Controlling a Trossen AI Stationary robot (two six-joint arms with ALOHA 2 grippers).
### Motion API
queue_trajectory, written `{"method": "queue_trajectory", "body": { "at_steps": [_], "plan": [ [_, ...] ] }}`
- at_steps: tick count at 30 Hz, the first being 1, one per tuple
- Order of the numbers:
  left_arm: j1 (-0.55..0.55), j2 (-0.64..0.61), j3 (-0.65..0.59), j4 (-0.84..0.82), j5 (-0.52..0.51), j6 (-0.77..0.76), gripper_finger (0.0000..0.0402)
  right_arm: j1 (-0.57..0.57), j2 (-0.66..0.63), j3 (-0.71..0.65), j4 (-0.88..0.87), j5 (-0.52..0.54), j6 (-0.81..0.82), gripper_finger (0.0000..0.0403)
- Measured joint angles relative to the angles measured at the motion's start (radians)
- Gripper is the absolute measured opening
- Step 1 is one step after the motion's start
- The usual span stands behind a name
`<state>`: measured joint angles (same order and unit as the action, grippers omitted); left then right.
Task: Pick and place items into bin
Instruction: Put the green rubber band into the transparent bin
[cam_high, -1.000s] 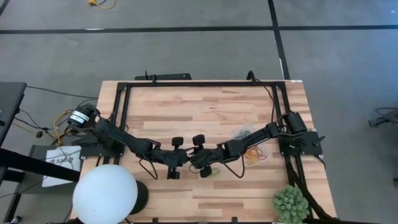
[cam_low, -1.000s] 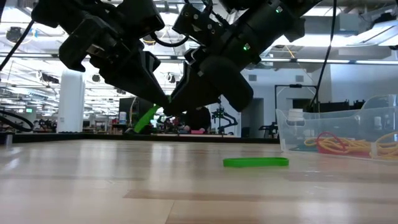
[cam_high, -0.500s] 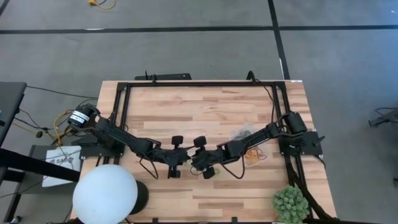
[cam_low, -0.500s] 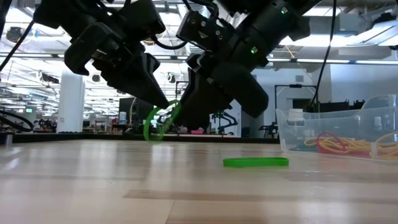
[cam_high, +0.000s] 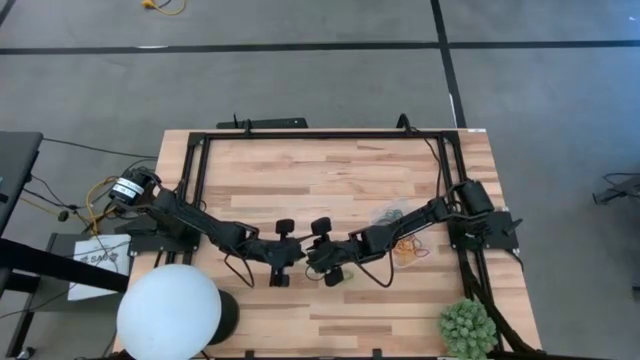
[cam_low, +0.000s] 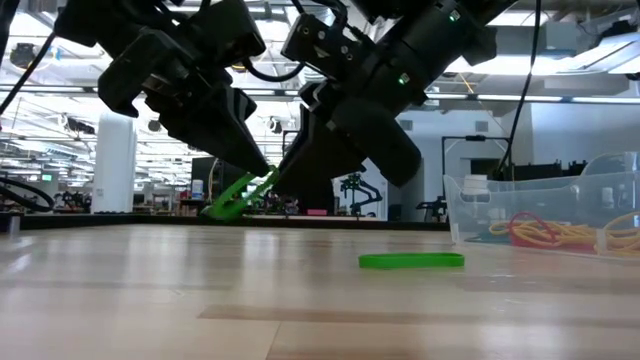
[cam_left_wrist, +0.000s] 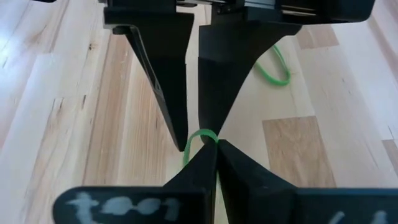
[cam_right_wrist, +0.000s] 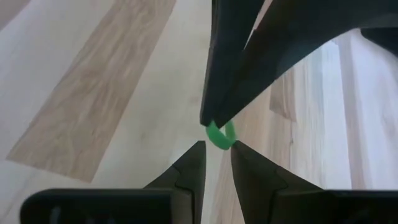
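A green rubber-band loop hangs above the middle of the table, and my left gripper is shut on it. My right gripper meets it tip to tip from the right, with a narrow gap between its fingers. The band sits just in front of that gap. A second green band lies flat on the wood to the right. The clear bin stands at the right with red and yellow bands inside it. My left gripper pinches one end of the green loop between its two fingertips. The fingers slant down from the table's left. The band is lifted clear of the table and slants down and left below the fingertips. Whether my right gripper touches the band cannot be told.
A white globe stands at the near left corner and a spiky green plant at the near right. A black frame runs along the far edge and both sides. Bare wood lies in front of the grippers.
Both grippers have stayed tip to tip above the table's middle. The green band showed as a flat slanting strip, then opened into a round hanging loop. It now shows as an open slanting loop.
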<state>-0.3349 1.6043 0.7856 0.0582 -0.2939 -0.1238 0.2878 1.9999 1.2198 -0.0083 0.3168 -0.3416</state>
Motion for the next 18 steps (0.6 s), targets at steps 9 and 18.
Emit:
{"method": "queue_trajectory", "body": {
  "at_steps": [9,18],
  "plan": [
    [0.001,0.000,0.000,0.000,0.001,-0.001,0.0000,0.000,0.000,0.000,0.044,-0.001,-0.008,0.0071],
    [0.001,0.000,0.000,-0.001,-0.002,-0.002,0.0000,-0.001,0.001,0.000,0.057,-0.021,-0.010,0.0071]
  ]
}}
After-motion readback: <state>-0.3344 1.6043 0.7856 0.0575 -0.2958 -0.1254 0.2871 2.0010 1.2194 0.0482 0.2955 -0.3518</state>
